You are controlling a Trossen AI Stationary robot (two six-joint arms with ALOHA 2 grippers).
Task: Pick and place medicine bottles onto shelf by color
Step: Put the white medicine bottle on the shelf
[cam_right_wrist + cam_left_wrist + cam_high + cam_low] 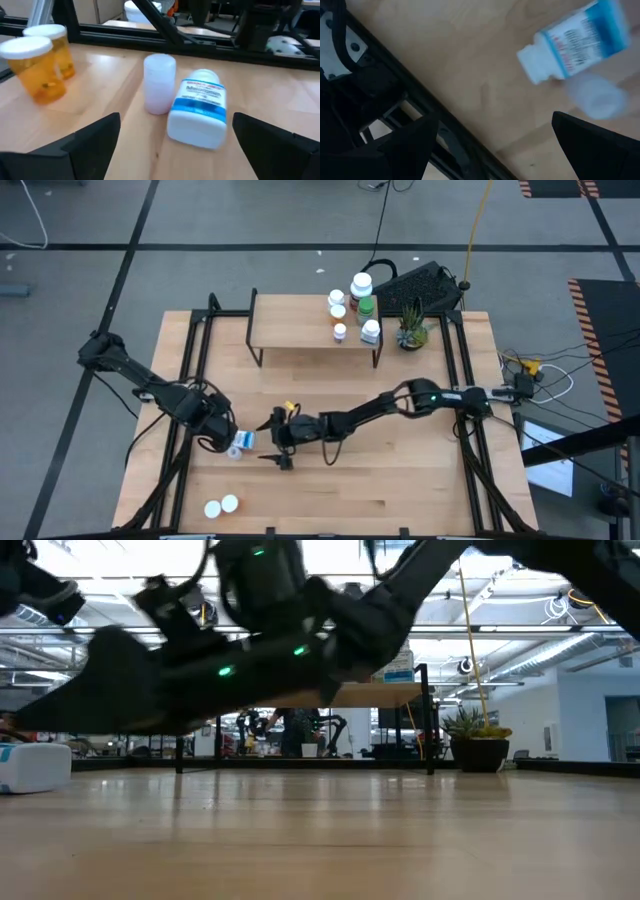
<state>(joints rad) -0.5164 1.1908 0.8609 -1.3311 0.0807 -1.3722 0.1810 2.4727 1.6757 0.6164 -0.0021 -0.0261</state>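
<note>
A white medicine bottle with a blue label (241,442) lies on its side on the table, between my two grippers. A small pale bottle (159,82) stands upright right beside it. My left gripper (222,430) is open just left of them, and they show past its fingers in the left wrist view (575,42). My right gripper (269,442) is open just right of them, pointing at the lying bottle (197,115). Two orange white-capped bottles (221,506) stand near the front edge. Several bottles (355,305) stand on the shelf's (300,325) right end.
A potted green plant (410,330) stands right of the shelf. Black frame rails (190,370) run along the table's left and right sides. A dark chair stands behind the table. Bare wood (400,480) lies at the front right.
</note>
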